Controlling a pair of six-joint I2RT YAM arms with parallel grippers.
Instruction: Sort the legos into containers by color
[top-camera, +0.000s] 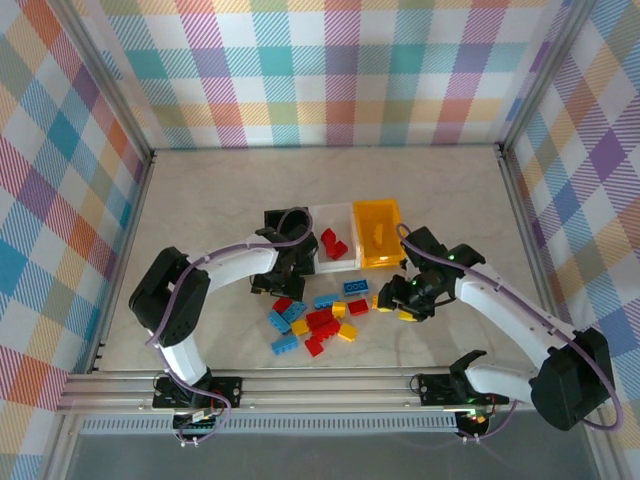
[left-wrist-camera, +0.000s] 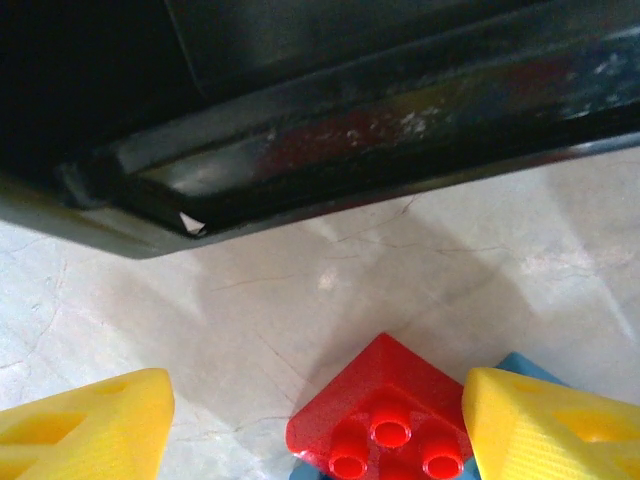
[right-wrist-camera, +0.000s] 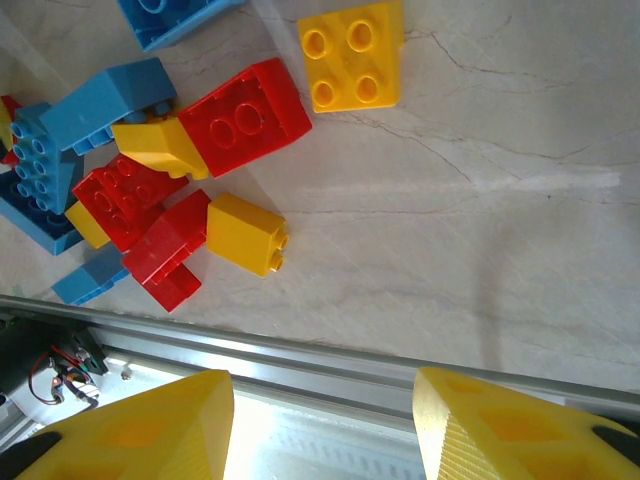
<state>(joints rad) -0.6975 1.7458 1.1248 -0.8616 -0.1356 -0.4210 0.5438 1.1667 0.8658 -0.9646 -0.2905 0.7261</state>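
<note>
Top view: three bins in a row, black bin (top-camera: 273, 218) partly under the left arm, white bin (top-camera: 340, 265) holding two red bricks (top-camera: 333, 243), yellow-orange bin (top-camera: 377, 232), with about a dozen loose legos (top-camera: 315, 320) on the table (top-camera: 220, 190) in front. Left wrist: left gripper (left-wrist-camera: 318, 400) open and empty, one red lego (left-wrist-camera: 385, 420) lying between its fingers, black rim just beyond. Right wrist: right gripper (right-wrist-camera: 322, 420) open and empty, one four-stud yellow brick (right-wrist-camera: 352, 65) apart from the heap.

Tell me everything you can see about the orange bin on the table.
The orange bin is a small open-topped rectangular box of translucent yellow-orange plastic that looks glossy. It stands upright on the table, its long side running away from the arms. Its left wall seems to touch the white bin beside it. The right arm passes close to its near right corner; contact cannot be told. A yellow brick lies inside.
</note>
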